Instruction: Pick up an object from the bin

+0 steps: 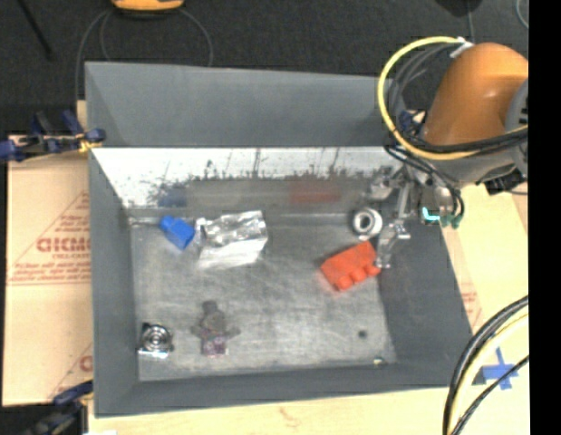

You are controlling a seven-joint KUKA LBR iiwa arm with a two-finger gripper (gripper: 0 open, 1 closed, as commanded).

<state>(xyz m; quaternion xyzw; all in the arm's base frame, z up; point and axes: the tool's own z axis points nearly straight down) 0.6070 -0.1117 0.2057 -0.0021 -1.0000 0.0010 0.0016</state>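
Several small things lie well apart on the floor of the bin (262, 107), and the gripper (387, 248) hangs low at the right side, its tip touching or just beside the right end of an orange-red block (349, 267). Whether it is open or closed on anything I cannot tell from where I stand; nothing is plainly held.

The block is the likely target, and the trouble I would expect comes from that off-centre position. A grip taken at the very end could catch only a corner, so the block might swivel or slip out as it is lifted. A push downward might instead shove it along the floor, away to the left. The sloping right wall is also near, so a small sideways correction could scrape it.

The blue block (178, 232), the crumpled silver wrapper (232, 239) and the little purple figure (214, 328) are far enough off not to interfere.
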